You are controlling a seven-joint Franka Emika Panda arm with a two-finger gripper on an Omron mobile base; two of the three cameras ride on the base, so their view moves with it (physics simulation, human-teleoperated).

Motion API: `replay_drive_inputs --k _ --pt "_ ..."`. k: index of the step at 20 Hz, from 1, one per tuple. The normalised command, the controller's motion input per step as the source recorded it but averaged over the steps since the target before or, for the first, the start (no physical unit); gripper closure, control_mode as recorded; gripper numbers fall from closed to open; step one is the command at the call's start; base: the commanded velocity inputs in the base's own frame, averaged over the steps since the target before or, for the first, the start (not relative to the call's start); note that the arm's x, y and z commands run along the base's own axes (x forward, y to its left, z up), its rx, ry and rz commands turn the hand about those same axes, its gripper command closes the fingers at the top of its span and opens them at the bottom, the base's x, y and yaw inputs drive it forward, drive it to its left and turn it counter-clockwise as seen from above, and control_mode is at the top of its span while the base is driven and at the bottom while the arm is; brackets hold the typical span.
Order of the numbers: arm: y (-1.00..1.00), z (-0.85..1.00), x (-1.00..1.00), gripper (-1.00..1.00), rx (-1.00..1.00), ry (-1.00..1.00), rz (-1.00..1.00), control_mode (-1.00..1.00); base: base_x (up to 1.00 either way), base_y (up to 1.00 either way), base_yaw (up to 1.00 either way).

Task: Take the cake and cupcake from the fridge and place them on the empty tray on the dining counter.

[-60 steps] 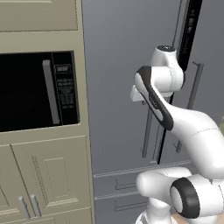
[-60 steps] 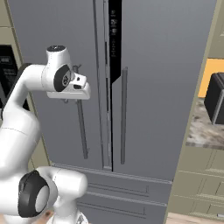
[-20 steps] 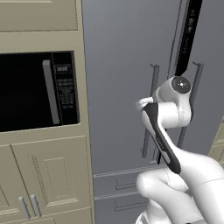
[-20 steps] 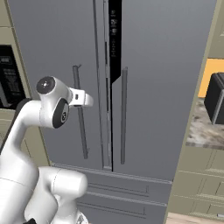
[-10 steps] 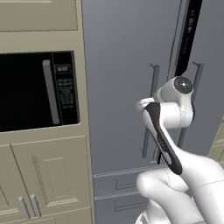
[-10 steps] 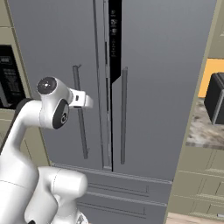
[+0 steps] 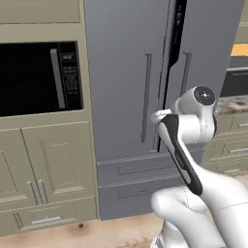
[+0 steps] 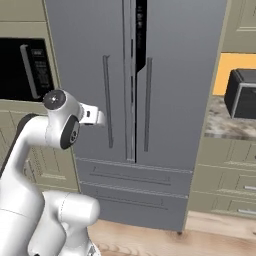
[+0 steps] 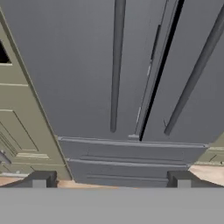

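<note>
Gripper (image 9: 111,177) fully open, holding nothing, facing my closed fridge (image 9: 87,65). Next, I must close on the left handle (image 9: 116,65) straight ahead.

Open air lies between the wide-spread hand (image 9: 111,178) and the shut fridge (image 9: 131,87), whose two closed doors bar the inside; the left bar handle (image 9: 116,65) stands proud straight ahead, the right handle (image 9: 194,72) beside it, drawers (image 9: 131,159) below
</note>
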Motion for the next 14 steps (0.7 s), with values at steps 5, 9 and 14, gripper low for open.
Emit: replay_drive_inputs --k 5,9,14 --pt "0.03 -0.01 0.39 -1.0 0.0 0.02 -0.01 -1.0 0.06 0.07 -0.02" --pt "0.0 -0.04 1.0 -1.0 0.0 0.1 0.0 -1.0 0.0 0.0 0.0" --pt "0.03 -0.08 1.0 -1.0 0.0 0.07 0.0 -1.0 0.0 0.0 0.0"
